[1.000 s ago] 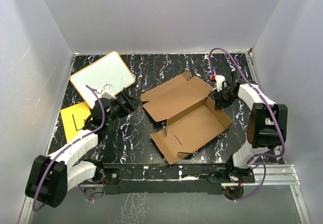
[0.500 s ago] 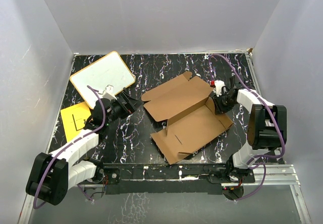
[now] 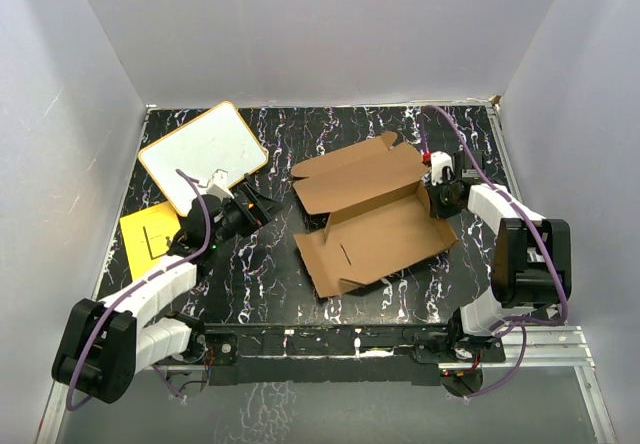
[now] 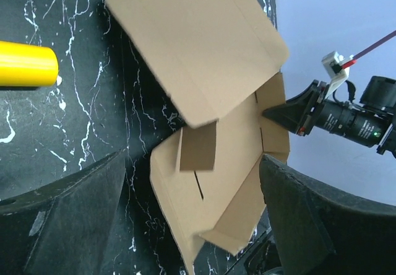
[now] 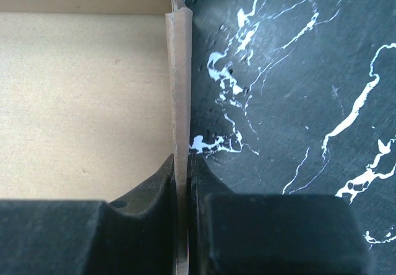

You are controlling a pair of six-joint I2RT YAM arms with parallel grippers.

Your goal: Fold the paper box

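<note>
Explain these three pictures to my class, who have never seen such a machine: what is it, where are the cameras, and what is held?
Two robot arms are bolted at the near edge of a black marbled table. The wide picture looks down from above and behind them; the other two come from a camera on each wrist. A partly folded brown paper box lies in the middle, with a white board and a yellow sheet to its left. The right end effector is shut on the box's side wall. The left end effector is open, holds nothing and faces the box.
</note>
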